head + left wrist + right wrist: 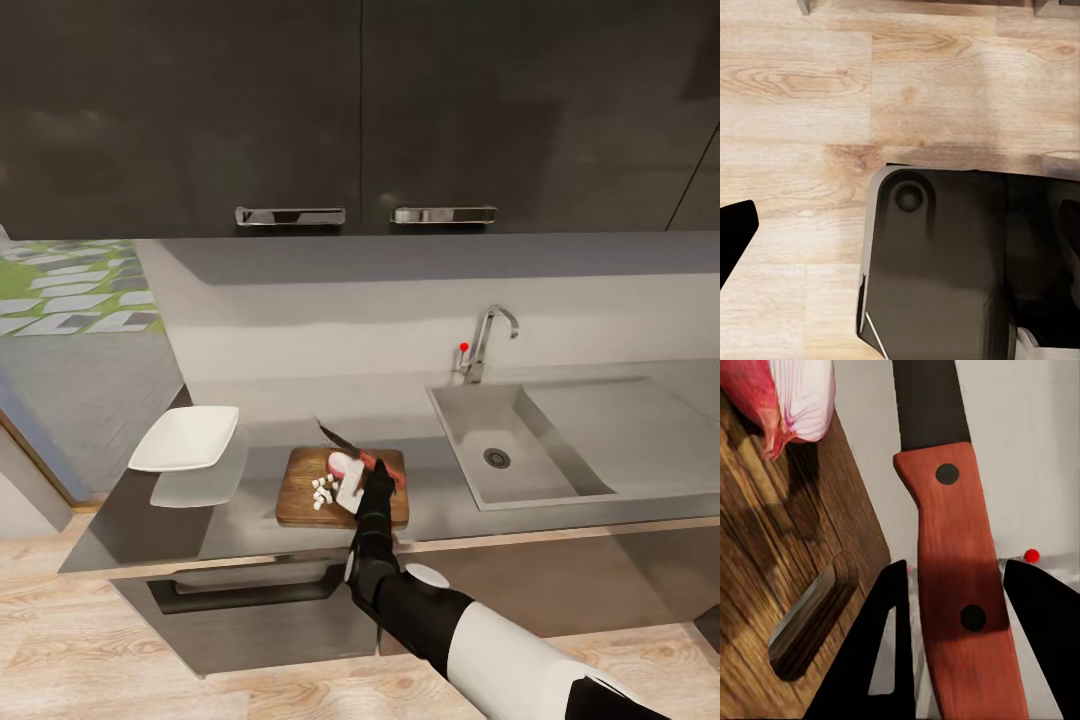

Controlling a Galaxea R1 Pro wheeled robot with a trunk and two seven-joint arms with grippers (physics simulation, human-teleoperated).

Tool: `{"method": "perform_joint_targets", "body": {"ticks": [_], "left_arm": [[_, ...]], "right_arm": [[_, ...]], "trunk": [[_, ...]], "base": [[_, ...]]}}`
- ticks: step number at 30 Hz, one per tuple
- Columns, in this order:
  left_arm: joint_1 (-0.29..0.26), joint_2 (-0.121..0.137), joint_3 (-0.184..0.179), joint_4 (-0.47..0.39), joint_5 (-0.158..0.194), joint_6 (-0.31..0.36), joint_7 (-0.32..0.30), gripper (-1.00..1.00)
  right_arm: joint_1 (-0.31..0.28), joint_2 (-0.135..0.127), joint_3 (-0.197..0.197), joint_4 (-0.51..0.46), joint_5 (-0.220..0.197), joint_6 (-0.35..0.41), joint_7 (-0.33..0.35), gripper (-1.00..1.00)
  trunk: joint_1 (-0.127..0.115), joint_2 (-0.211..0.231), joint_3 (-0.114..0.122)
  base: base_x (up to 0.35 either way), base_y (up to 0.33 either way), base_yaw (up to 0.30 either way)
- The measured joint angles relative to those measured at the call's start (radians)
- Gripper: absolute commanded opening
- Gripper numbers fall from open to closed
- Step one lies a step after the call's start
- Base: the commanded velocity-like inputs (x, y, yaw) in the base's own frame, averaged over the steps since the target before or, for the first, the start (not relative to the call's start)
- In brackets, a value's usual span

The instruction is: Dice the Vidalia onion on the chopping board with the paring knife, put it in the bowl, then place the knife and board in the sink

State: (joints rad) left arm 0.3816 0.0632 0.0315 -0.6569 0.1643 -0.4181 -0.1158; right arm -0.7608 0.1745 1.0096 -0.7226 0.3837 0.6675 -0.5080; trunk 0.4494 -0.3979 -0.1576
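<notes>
A home kitchen: glossy black upper cabinets (pixel 300 110) with chrome handles hang over a pale backsplash (pixel 330 330) and a dark grey countertop (pixel 180 520). A recessed grey sink (pixel 520 440) with a curved chrome tap (pixel 487 340) is set into it, above a light wood floor (pixel 80 650)

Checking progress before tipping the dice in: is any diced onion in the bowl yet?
No, the bowl is bare white inside; the dice lie on the chopping board.

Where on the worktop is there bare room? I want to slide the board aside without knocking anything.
Free: the countertop strip between the chopping board and the sink, and the patch behind the board up to the backsplash. The sink basin is bare too. Crowded: the board itself, with onion pieces, paring knife and the right claw. Left of it sits the bowl.
</notes>
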Motion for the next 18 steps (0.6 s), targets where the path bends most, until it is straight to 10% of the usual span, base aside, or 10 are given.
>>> {"method": "perform_joint_targets", "body": {"ticks": [18], "left_arm": [[0.0,0.0,0.0,-0.001,-0.001,-0.001,0.0,1.0]], "right_arm": [[0.0,0.0,0.004,0.015,-0.001,-0.001,0.074,-1.0]], "trunk": [[0.0,0.0,0.0]], "base": [[0.0,0.0,0.0]]}}
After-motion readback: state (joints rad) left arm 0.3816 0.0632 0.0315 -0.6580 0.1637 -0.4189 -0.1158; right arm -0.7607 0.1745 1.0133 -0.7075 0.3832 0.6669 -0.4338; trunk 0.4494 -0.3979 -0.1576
